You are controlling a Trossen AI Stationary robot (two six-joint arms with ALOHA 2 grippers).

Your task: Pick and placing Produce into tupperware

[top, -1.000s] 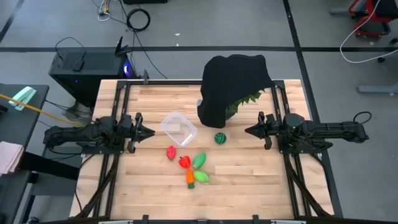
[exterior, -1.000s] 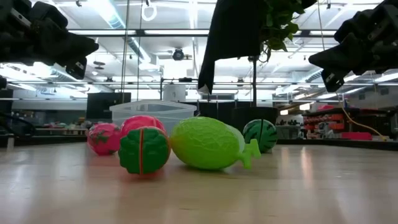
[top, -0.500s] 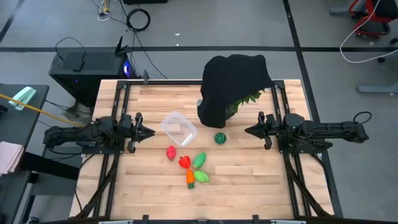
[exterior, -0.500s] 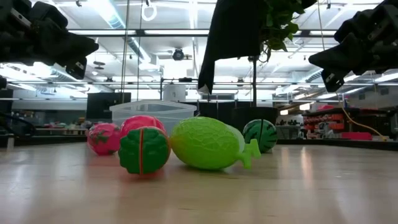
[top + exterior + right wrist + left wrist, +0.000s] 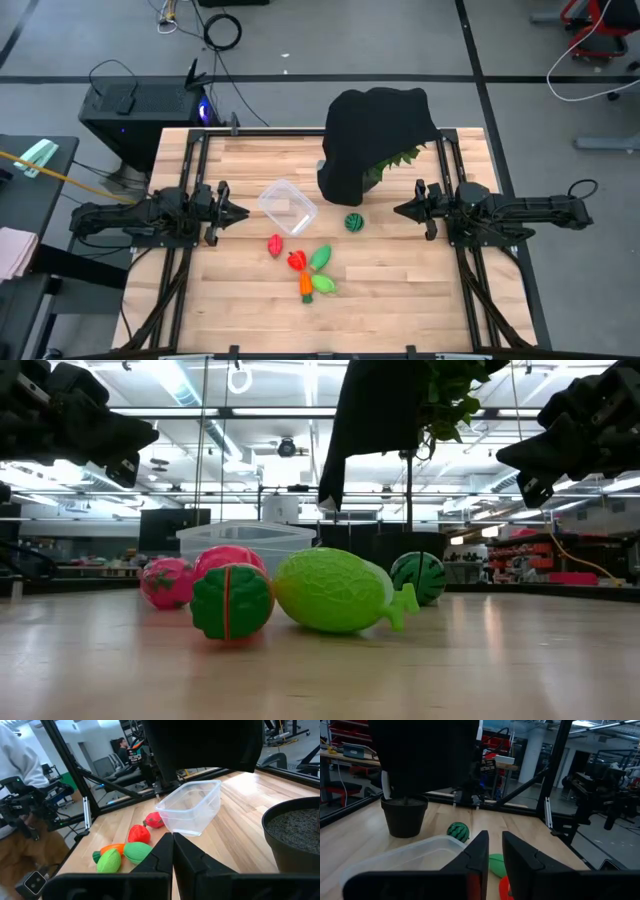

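The tupperware (image 5: pixel 288 208), a clear squarish box, stands on the table's middle. The produce lies on the wood just near of it: two red pieces (image 5: pixel 275 245) (image 5: pixel 296 261), two light green (image 5: pixel 321 257) (image 5: pixel 324 284), an orange one (image 5: pixel 306 286) and a dark-green striped ball (image 5: pixel 354 222). My left gripper (image 5: pixel 243 212) hovers level to the left of the box, its fingers (image 5: pixel 480 852) a narrow slit apart with nothing between them. My right gripper (image 5: pixel 398 210) hovers level to the right of the ball, shut (image 5: pixel 173 837) and empty.
A potted plant under a black cloth (image 5: pixel 375 140) stands at the far side, just behind the tupperware and the ball; its dark pot (image 5: pixel 405 815) rests on the wood. Black frame rails (image 5: pixel 190 160) run along both sides. Bare wood lies toward the near edge (image 5: pixel 330 330).
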